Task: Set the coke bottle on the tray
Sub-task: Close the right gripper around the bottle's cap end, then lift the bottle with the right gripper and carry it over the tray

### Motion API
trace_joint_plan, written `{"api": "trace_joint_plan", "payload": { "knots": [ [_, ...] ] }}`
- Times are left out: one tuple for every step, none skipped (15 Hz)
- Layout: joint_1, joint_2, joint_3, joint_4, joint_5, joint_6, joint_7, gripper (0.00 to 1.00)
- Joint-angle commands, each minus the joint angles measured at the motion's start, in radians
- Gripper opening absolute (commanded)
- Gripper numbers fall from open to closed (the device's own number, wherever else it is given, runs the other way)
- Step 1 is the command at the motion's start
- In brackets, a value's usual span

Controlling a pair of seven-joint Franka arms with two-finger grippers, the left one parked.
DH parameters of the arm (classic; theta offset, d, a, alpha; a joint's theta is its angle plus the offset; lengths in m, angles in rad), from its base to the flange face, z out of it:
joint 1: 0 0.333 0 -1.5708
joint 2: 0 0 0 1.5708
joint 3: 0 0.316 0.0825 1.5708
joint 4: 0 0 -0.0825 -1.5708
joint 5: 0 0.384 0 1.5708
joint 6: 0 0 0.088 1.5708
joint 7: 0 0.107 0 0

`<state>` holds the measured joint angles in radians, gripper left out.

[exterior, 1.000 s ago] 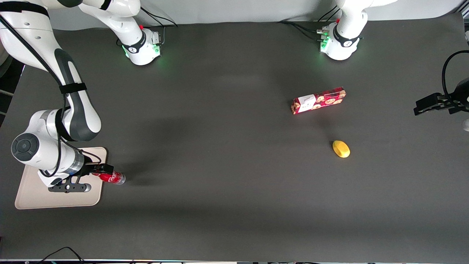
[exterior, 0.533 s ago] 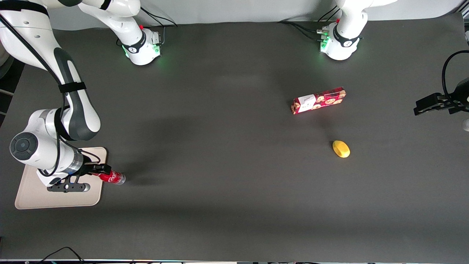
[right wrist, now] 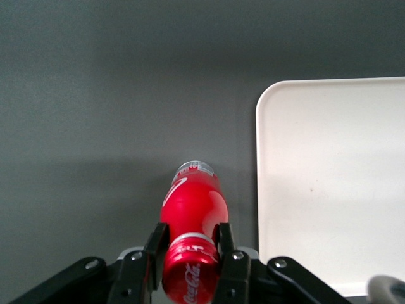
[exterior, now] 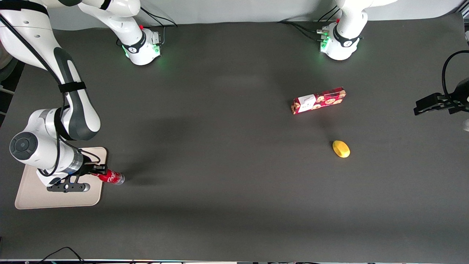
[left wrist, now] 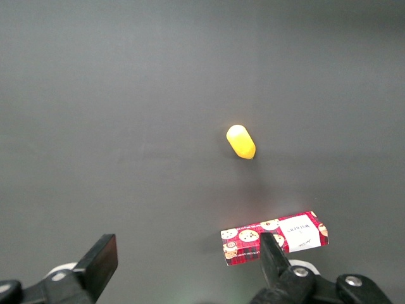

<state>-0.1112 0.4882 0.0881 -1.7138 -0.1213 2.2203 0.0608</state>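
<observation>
My right gripper [exterior: 99, 171] is shut on the neck of the coke bottle [exterior: 112, 177], a slim red bottle with white script. It holds the bottle at the edge of the cream-white tray [exterior: 33, 194], with the silvery base pointing out over the dark table toward the parked arm's end. In the right wrist view the gripper [right wrist: 189, 244] has its two fingers clamped just below the red cap of the bottle [right wrist: 192, 202], and the tray [right wrist: 335, 183] lies right beside the bottle, which hangs over the mat.
A red cookie box [exterior: 318, 100] and a yellow lemon-shaped object [exterior: 341, 149] lie toward the parked arm's end of the table. Both show in the left wrist view, the box [left wrist: 275, 235] and the yellow object [left wrist: 241, 141]. The working arm's wrist hangs over the tray.
The gripper and the bottle have barely moved. The gripper has closed on the bottle.
</observation>
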Motion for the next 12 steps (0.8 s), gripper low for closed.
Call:
{"api": "trace_joint_plan", "payload": {
  "knots": [
    [0.001, -0.025, -0.002, -0.027, -0.005, 0.013, -0.001, 0.15],
    [0.002, -0.025, -0.002, -0.027, -0.005, 0.012, 0.001, 0.15],
    [0.004, -0.025, -0.002, -0.026, -0.003, 0.010, 0.001, 0.14],
    [0.004, -0.026, -0.002, -0.020, -0.001, 0.009, 0.002, 0.13],
    [0.005, -0.026, -0.002, -0.014, 0.000, 0.007, 0.005, 0.11],
    [0.007, -0.026, -0.002, -0.007, -0.001, 0.006, 0.019, 0.09],
    [0.010, -0.026, -0.002, -0.004, -0.001, 0.006, 0.025, 0.09],
    [0.012, -0.026, -0.002, -0.003, -0.001, 0.006, 0.027, 0.09],
    [0.010, -0.025, -0.002, -0.003, -0.001, 0.006, 0.027, 0.09],
    [0.010, -0.025, -0.002, -0.003, -0.001, 0.006, 0.027, 0.09],
    [0.010, -0.025, -0.002, -0.003, -0.001, 0.006, 0.025, 0.10],
    [0.010, -0.025, -0.002, -0.003, -0.001, 0.006, 0.025, 0.10]
  ]
}}
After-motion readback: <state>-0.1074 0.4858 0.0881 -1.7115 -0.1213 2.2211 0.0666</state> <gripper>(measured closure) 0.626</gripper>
